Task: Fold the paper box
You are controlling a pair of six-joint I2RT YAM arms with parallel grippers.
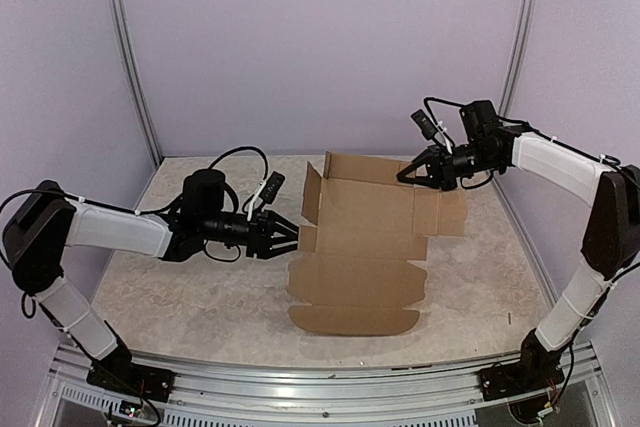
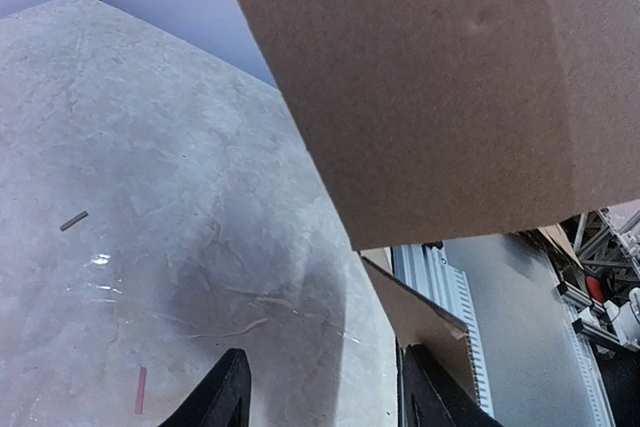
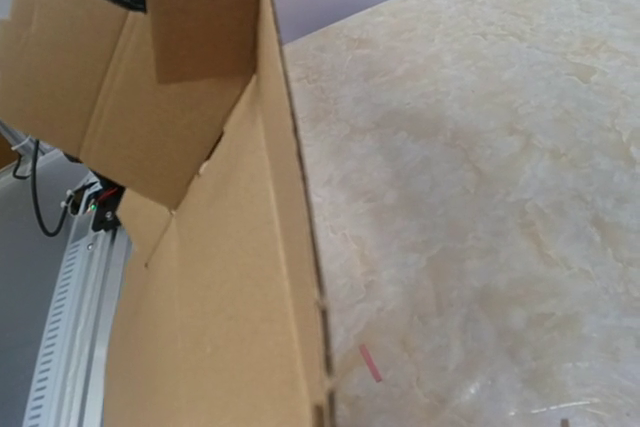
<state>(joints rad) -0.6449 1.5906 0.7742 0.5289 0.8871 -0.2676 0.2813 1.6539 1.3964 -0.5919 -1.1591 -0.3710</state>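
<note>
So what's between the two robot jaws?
The paper box lies between the left gripper and the right gripper; the top view shows it.

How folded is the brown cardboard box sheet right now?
Partly folded: brown cardboard box sheet has far wall and left flap raised; near panels are unfolded.

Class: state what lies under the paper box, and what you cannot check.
The paper box is held up above the marbled table, which shows all round it. The table beneath its flat panels is hidden by cardboard, so anything there cannot be seen.
</note>
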